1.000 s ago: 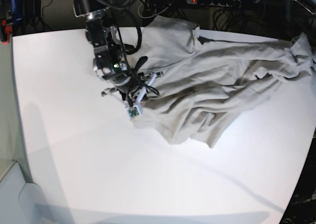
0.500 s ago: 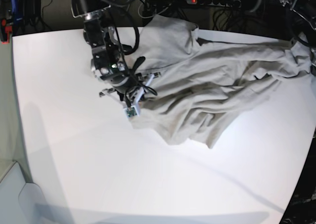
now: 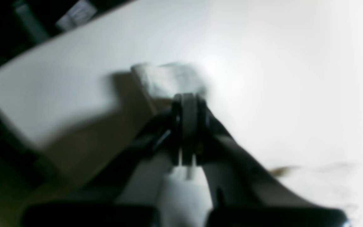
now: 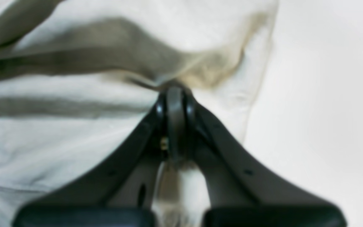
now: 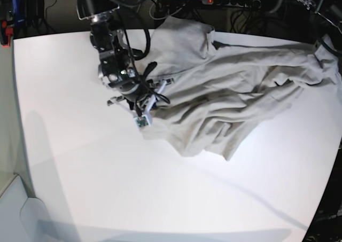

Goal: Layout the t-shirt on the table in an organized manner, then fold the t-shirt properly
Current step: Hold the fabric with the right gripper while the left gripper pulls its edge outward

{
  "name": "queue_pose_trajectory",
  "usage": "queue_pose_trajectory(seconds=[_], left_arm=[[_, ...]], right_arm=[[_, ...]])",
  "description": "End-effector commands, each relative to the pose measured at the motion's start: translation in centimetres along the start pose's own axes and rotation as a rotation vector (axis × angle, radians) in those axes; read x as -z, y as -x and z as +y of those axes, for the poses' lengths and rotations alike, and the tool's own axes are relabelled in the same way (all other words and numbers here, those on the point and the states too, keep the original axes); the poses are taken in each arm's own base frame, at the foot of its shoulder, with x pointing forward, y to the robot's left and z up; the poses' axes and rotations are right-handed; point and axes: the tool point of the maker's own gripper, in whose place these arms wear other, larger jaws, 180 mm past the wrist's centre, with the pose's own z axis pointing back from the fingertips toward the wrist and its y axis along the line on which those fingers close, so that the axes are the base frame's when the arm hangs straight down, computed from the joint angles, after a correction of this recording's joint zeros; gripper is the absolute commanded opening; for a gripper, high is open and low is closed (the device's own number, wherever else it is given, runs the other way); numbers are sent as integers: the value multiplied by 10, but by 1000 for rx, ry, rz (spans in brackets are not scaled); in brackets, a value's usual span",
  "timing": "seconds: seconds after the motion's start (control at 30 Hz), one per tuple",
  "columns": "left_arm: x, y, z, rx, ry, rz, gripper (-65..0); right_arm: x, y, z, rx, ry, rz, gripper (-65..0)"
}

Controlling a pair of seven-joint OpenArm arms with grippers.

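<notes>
Your right hand is clenched on a fold of the t-shirt, pinching the cloth near one edge so that creases run away from the fingertips; the bare bench shows just beside that edge. In the base view this hand sits low at the shirt's left border, its arm reaching in from the far side.

Your left hand is also clamped tight. Its wrist view is blurred, but a pale bunch of fabric seems to be caught between its fingers, close to the bench's corner with dark surroundings past it.

The t-shirt lies rumpled across the far right part of the bench, heavily wrinkled, one portion raised toward the back edge and its right end at the bench's right side.
</notes>
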Motion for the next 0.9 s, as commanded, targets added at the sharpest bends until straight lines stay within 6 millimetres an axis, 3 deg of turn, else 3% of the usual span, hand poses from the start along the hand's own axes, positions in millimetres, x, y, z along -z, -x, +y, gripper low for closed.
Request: queue_pose_trajectory(seconds=[0.0,0.2,0.33,0.4,0.5,0.7,0.8,0.87], left_arm=[[-12,-38,-21,42,55,-89,-648],[-49,-72,-94,151,234,-172,-648],[-65,-67,-132,185,338,-179,-648],[-68,-66,-141,170,353,-187,-648],[-61,-56,-133,67,329,-158,-647],[-26,-10,-59,-50,148,30,-624],[-17,0,-34,-79,83,89,-477],[-16,1,-27,-84,65,102,-331]], right_arm=[[1,-5,-3,-4,9,-4,-650],[11,5,-5,-4,7,39,-650],[12,-4,-10,-11,15,21,-650],[11,-4,-16,-20,25,20,-650],[11,-4,-17,-22,27,16,-650],[11,-3,-17,-22,27,18,-650],[11,-3,-17,-22,27,18,-650],[11,-4,-17,-22,27,16,-650]])
